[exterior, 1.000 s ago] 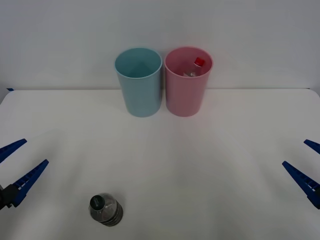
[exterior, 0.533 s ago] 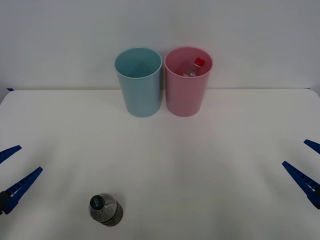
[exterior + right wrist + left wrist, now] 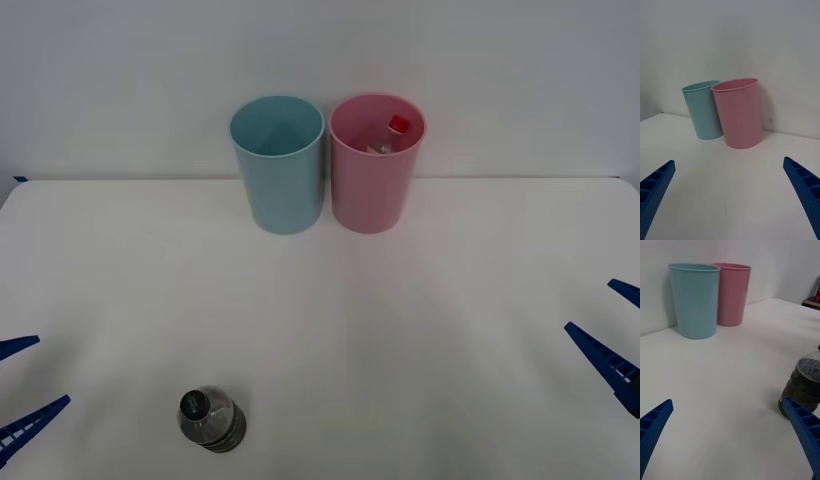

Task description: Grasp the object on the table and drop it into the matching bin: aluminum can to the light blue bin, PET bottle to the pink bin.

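The PET bottle [image 3: 210, 420], clear with a black cap and dark brown lower part, stands upright on the white table [image 3: 400, 330] near the front left. My left gripper [image 3: 20, 385] hangs open at the left edge, to the left of the bottle and apart from it. In the left wrist view the bottle [image 3: 807, 390] stands just beyond one fingertip of this open gripper [image 3: 730, 438]. At the right edge my right gripper [image 3: 615, 325] is open and holds nothing. The pink bin [image 3: 376, 165] and light blue bin [image 3: 279, 165] stand side by side at the back.
A red-capped bottle [image 3: 398, 125] lies inside the pink bin. The right wrist view has the pink bin [image 3: 738, 112] and light blue bin [image 3: 703, 110] ahead of the open right gripper [image 3: 730, 202]. A white wall rises right behind the bins.
My left gripper has drawn back toward the near left corner, staying open. The bottle, bins and right gripper have not moved.
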Robot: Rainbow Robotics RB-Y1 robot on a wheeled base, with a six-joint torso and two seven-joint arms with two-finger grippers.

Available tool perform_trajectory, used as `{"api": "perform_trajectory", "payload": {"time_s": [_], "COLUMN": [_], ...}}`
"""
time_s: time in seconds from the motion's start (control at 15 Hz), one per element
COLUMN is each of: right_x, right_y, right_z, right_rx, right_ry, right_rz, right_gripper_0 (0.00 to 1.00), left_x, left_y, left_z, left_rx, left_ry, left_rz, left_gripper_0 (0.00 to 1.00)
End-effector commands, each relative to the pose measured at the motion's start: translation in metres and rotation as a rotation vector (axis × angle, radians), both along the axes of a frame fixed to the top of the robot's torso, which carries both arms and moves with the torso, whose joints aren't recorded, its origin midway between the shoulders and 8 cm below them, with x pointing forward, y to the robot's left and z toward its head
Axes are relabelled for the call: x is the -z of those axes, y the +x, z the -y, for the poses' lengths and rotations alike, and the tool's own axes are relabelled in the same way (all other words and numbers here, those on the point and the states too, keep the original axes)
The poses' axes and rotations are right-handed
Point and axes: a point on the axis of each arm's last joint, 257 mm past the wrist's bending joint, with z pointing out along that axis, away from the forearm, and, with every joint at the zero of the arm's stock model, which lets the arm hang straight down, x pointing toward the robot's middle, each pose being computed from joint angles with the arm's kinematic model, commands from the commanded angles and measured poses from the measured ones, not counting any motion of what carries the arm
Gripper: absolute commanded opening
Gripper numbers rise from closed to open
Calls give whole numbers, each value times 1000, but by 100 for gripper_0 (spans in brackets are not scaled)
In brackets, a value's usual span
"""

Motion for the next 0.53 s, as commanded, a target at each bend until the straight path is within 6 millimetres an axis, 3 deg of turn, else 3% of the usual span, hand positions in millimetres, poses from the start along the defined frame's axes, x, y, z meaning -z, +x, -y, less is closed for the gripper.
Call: {"api": "perform_trajectory", "payload": {"time_s": [0.07, 0.53], "right_x": [0, 0], "right_y": [0, 0], "right_z": [0, 0], "right_rx": [0, 0], "right_ry": [0, 0], "right_rz": [0, 0], "right_gripper_0": [100, 100], "left_x": [14, 50], "left_y": [-12, -38], "left_z": [8, 36], "left_rx": [57, 172], "left_ry": [49, 99], "left_rz": [-21, 13], "left_gripper_0": [100, 100]}}
